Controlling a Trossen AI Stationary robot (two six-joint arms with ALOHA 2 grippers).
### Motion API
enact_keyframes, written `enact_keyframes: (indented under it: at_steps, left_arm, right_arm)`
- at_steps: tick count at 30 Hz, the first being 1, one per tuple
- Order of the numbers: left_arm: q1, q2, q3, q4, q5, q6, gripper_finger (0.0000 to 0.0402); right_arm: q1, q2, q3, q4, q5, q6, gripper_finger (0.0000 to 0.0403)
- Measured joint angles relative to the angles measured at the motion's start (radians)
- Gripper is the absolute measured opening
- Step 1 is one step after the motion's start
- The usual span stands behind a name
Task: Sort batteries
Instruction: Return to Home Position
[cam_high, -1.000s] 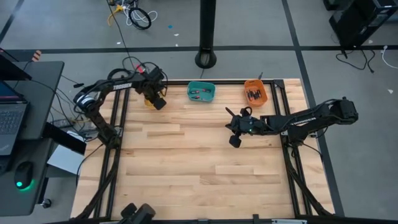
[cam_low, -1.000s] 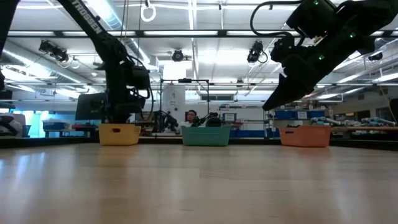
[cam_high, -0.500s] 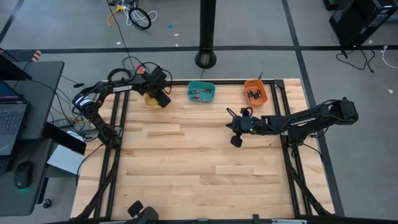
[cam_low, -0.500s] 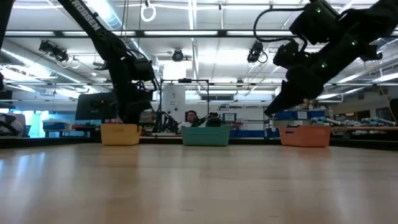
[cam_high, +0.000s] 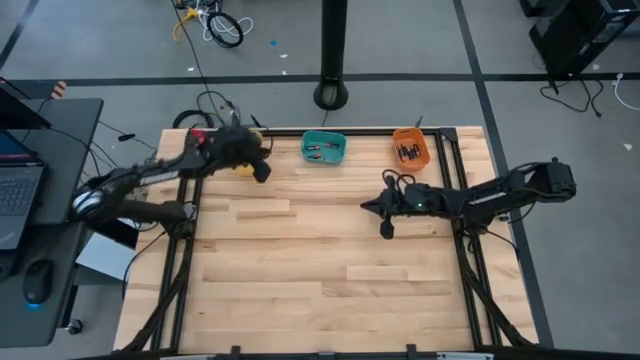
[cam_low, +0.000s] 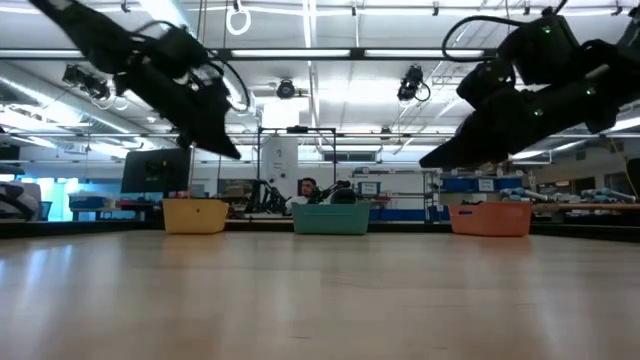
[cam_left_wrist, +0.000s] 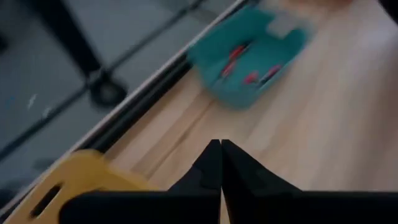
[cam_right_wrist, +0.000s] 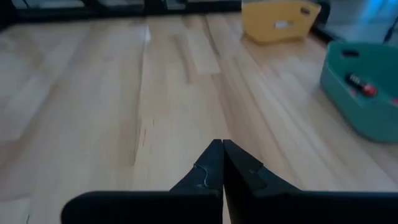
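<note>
Batteries (cam_high: 322, 150), red-tipped, in teal bin (cam_high: 306, 149); left end effector (cam_high: 262, 172), right end effector (cam_high: 386, 231) both closed.

**What stood around your workspace**

Past the wooden table's (cam_high: 320, 290) far edge you had a black pole on a round base (cam_high: 331, 96). At the left, a laptop (cam_high: 15, 190) and a mouse (cam_high: 35, 288) sat on a dark desk (cam_high: 65, 125). Cables (cam_high: 215, 22) lay on the floor. A person (cam_low: 308, 187) sat in the room behind.
</note>
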Motion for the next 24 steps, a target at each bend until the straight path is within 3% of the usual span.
enact_keyframes:
  at_steps: [8,14,19,24]
  left_arm:
    - [-0.176,-0.282,-0.248,0.336,0.019,-0.002,0.0005]
    - [-0.265,-0.424,-0.331,0.334,0.042,0.025,0.0005]
    - [-0.302,-0.547,-0.402,0.344,0.047,0.050,0.0005]
    - [-0.313,-0.665,-0.488,0.383,0.057,0.051,0.0005]
  right_arm:
    - [-0.013,0.000,-0.055,0.155,0.014,-0.055,0.0009]
    - [-0.030,-0.022,-0.092,0.142,-0.042,-0.117,0.0008]
    - [-0.070,-0.141,-0.233,0.251,-0.082,-0.097,0.0005]
    - [-0.070,-0.250,-0.244,0.146,-0.084,-0.080,0.0005]
